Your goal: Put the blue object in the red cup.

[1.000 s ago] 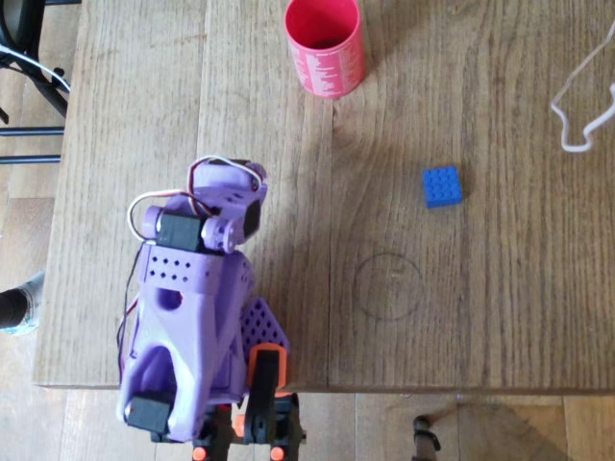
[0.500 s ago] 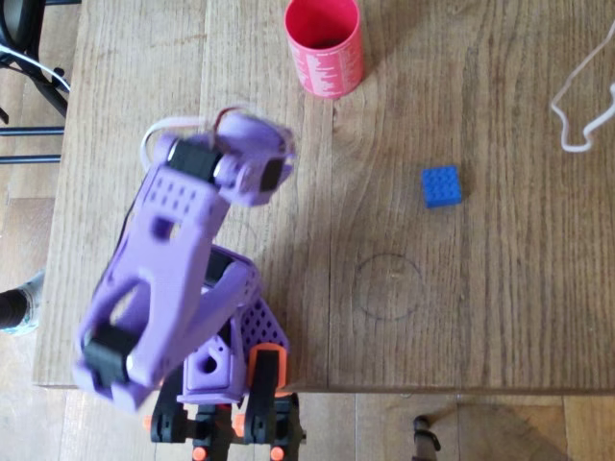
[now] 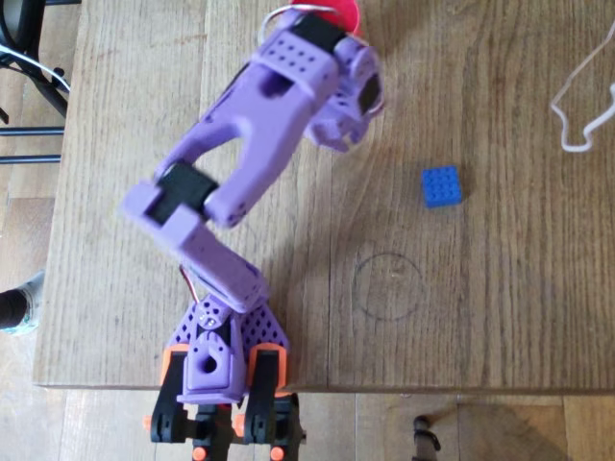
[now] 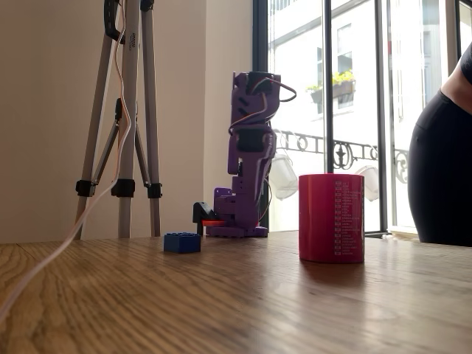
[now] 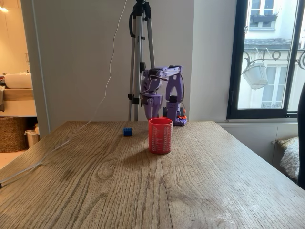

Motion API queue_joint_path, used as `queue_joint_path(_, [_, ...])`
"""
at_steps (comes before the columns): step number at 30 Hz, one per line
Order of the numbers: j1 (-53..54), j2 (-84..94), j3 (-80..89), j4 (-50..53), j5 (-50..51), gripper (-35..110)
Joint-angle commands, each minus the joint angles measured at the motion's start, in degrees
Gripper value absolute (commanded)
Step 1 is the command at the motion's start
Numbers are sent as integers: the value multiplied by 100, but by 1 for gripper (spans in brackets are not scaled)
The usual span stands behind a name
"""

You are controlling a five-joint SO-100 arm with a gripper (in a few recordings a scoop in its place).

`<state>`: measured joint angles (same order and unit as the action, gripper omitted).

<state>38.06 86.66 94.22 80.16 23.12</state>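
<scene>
A: Starting nearest in the fixed view down the wooden surface (image 5: 157, 181), what comes first?

B: The red cup (image 5: 160, 135), upright near the centre of the frame. Behind it, a little to the left, the blue brick (image 5: 127, 131) lies flat on the wood, well apart from the cup. A thin white cable (image 5: 62, 145) trails along the left side.

A: And farther back?

B: The purple arm (image 5: 159, 93) on its base at the far edge, with a tripod (image 5: 139, 57) standing behind it against the wall. In the low fixed view a person (image 4: 442, 155) in dark clothing stands at the right edge.

A: Does anything block the brick?

B: No. In the overhead view the brick (image 3: 441, 185) sits in the open, right of centre, studs up. A faint pencilled circle (image 3: 386, 286) is below and left of it. The arm (image 3: 259, 144) covers most of the cup (image 3: 338, 12); just a sliver of red rim peeks out at the top edge.

A: The arm's pose?

B: From its base at the lower middle it folds up and left to an elbow, then reaches to the upper centre, its head short of the cup. The end effector (image 3: 348, 101) hangs beneath; I cannot tell how far its fingers are spread.
</scene>
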Motion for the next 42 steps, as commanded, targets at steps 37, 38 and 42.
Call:
queue_joint_path(37, [1178,-835,-1037,79,-1441,57])
queue_joint_path(38, [1169,-861,-1037,53,-1433,57])
queue_joint_path(42, [1151,-1081,-1081,-88,-1187,55])
